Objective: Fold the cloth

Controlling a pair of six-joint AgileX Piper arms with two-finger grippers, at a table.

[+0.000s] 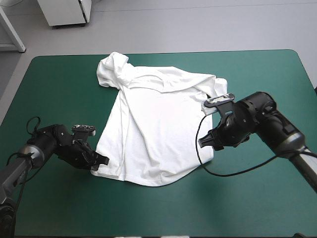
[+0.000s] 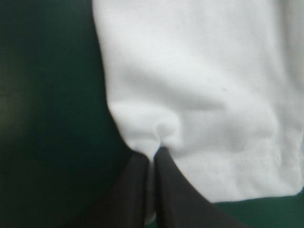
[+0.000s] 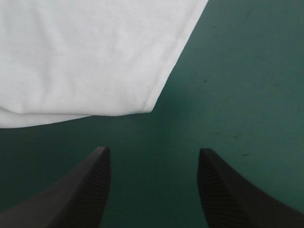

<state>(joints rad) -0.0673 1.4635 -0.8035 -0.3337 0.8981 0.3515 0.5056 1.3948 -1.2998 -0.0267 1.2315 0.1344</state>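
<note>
Black fingers (image 2: 178,194) of the left claw (image 2: 153,153) meet in a narrow arch, all but closed, with a pinch of the T-shirt (image 2: 204,71) puckered between their tips. The pinch sits at the hem's near-left corner. White cloth runs on ahead of the claw, and bare teal-green bench (image 2: 47,118) lies beside it.

In the high view the T-shirt (image 1: 158,124) lies spread over the middle of the bench (image 1: 257,198). Its hem is toward the near edge, its collar end is bunched toward the far left, and one sleeve is rumpled at the right. The left claw (image 1: 100,163) comes in from the near left, its arm bent and low over the bench.

The right claw (image 1: 204,142) hangs at the T-shirt's right edge, its arm reaching in from the right with the wrist tipped down. Its fingers (image 3: 80,190) stand wide apart with only bench between them. A corner of the T-shirt (image 3: 85,52) lies just ahead of the right claw (image 3: 154,152), apart from it.
</note>
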